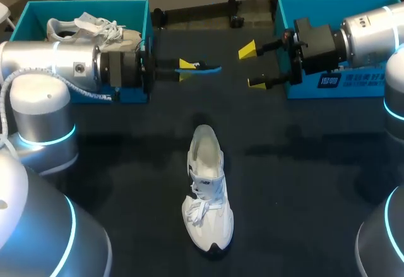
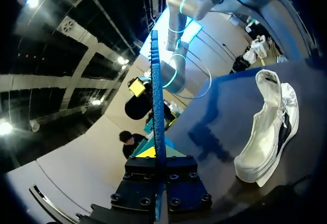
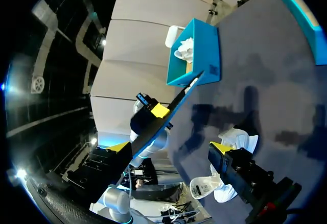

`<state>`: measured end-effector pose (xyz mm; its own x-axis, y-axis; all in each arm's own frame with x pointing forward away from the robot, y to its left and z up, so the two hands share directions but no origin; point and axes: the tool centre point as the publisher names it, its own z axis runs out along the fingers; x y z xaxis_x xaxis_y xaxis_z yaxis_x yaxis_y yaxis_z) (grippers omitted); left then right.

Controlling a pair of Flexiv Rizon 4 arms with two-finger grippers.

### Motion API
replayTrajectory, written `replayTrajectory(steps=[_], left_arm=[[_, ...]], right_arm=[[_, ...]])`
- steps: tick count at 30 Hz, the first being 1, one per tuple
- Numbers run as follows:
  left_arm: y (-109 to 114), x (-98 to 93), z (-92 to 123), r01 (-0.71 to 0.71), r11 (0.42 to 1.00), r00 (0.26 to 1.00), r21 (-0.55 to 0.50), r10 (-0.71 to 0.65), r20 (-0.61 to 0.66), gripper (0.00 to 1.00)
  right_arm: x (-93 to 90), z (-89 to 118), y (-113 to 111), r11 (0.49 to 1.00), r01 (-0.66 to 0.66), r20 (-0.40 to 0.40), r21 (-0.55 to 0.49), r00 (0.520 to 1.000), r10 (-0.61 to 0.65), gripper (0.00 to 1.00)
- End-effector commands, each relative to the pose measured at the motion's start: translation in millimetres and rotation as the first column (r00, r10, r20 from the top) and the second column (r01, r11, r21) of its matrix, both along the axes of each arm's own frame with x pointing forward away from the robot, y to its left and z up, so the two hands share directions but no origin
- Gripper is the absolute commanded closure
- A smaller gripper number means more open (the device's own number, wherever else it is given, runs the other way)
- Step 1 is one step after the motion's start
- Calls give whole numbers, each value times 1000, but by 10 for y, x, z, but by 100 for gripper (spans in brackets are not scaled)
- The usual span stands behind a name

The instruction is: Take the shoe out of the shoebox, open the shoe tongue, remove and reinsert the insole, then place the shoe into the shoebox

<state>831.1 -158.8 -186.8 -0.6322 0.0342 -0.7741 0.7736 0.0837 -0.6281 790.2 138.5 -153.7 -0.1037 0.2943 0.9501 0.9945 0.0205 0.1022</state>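
While pinching the insole point(image 1: 211, 69) by one end in the left gripper point(image 1: 187, 66), expect light, bendy foam; take its free tip with the spread right gripper point(image 1: 252, 67).

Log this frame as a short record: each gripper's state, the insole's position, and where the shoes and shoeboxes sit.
left gripper: shut on blue insole, held above the table
right gripper: open, empty, facing the insole
white shoe: upright on the table, apart from both grippers
left shoebox: holds second white shoe
right shoebox: inside mostly hidden behind right arm
task stage: insole out of the shoe, not yet reinserted
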Motion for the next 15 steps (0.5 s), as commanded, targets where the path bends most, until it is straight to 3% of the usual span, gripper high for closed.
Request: replayTrajectory(steps=[1,8,15], left_arm=[[-2,-74,-29,-18,1000,1000,-10,18,6,100],[5,-74,-43,-16,1000,1000,-9,16,9,100],[70,-141,-11,-49,999,966,-23,53,255,100]], right_arm=[[1,-8,19,1000,2,0,-2,1000,-2,0],[1,-8,19,1000,2,0,-2,1000,-2,0],[1,-8,19,1000,2,0,-2,1000,-2,0]])
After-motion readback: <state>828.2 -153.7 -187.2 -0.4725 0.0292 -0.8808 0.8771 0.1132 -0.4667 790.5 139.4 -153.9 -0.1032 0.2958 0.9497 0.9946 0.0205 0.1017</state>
